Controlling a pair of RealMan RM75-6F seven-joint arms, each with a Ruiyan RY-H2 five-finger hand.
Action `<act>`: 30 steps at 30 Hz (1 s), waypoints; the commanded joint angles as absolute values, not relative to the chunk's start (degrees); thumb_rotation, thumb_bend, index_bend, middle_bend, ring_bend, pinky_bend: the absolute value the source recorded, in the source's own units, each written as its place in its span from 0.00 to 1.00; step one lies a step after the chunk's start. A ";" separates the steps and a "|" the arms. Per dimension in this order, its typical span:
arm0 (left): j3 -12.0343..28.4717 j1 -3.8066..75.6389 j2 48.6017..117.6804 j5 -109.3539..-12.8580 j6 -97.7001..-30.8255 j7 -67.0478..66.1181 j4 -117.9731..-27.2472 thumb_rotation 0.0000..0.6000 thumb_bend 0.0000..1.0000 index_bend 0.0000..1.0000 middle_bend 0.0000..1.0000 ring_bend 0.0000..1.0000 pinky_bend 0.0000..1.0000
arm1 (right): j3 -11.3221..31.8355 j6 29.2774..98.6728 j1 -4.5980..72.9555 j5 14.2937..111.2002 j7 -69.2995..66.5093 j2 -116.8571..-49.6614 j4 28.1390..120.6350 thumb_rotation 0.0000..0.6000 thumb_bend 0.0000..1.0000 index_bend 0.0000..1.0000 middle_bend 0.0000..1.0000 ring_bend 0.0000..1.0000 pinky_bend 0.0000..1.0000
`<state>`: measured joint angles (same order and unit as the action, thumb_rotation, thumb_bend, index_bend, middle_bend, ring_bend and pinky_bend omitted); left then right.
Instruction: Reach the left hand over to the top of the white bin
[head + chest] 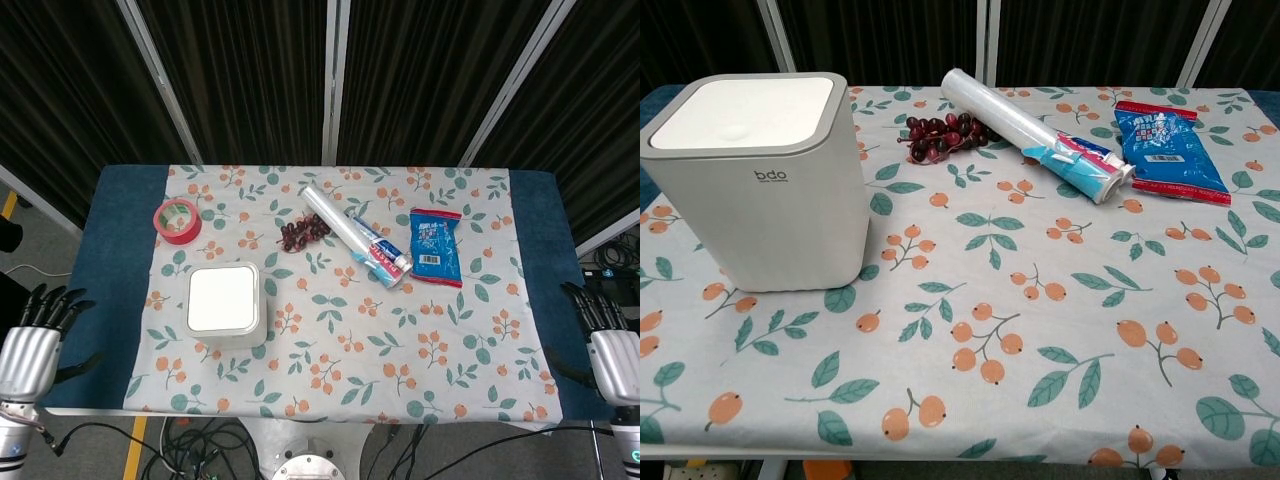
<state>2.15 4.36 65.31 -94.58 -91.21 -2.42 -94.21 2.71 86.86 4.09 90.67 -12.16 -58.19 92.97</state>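
The left hand (32,345) is raised beside the table's near-left corner, silver back up, dark fingers spread apart and pointing away from the robot, holding nothing. The right hand (610,345) mirrors it off the near-right corner, fingers likewise apart and empty. Neither shows in the chest view.

The white bin (226,303) stands upright on the left part of the floral tablecloth (350,340), well apart from the left hand. It is a smooth, rounded-corner box with a flat white lid (745,105) set in a grey rim.

Behind it lie a red tape ring (177,220), a bunch of dark grapes (302,232), a glossy plastic-wrap roll (356,236) lying diagonally, and a crinkly blue packet (436,247).
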 commanded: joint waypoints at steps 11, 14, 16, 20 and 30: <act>0.94 18.13 61.60 -111.86 -82.86 6.06 -96.00 1.00 0.02 0.26 0.16 0.10 0.03 | 2.56 85.02 4.91 89.90 -11.60 -58.75 93.05 1.00 0.20 0.02 0.07 0.00 0.00; 0.78 20.68 61.30 -111.89 -79.25 6.43 -96.58 1.00 0.02 0.26 0.16 0.10 0.02 | 2.56 84.73 5.04 89.74 -11.27 -58.78 93.23 1.00 0.19 0.02 0.06 0.00 0.00; 1.21 22.29 61.67 -111.03 -77.13 6.46 -96.60 1.00 0.02 0.26 0.16 0.10 0.03 | 2.53 84.48 5.17 89.71 -11.11 -58.88 93.29 1.00 0.20 0.02 0.07 0.00 0.00; 1.97 24.65 62.60 -109.00 -74.02 6.41 -96.40 1.00 0.02 0.22 0.15 0.10 0.03 | 2.40 83.86 5.31 89.36 -11.00 -59.07 93.35 1.00 0.19 0.02 0.06 0.00 0.00; 1.10 27.31 63.57 -108.33 -71.46 5.00 -96.84 1.00 0.02 0.21 0.15 0.10 0.03 | 2.31 83.28 5.30 88.58 -11.00 -59.52 93.01 1.00 0.19 0.02 0.06 0.00 0.00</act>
<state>1.25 27.16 63.51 -108.35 -71.62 5.04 -96.81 2.31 83.29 5.29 88.58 -11.00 -59.52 93.01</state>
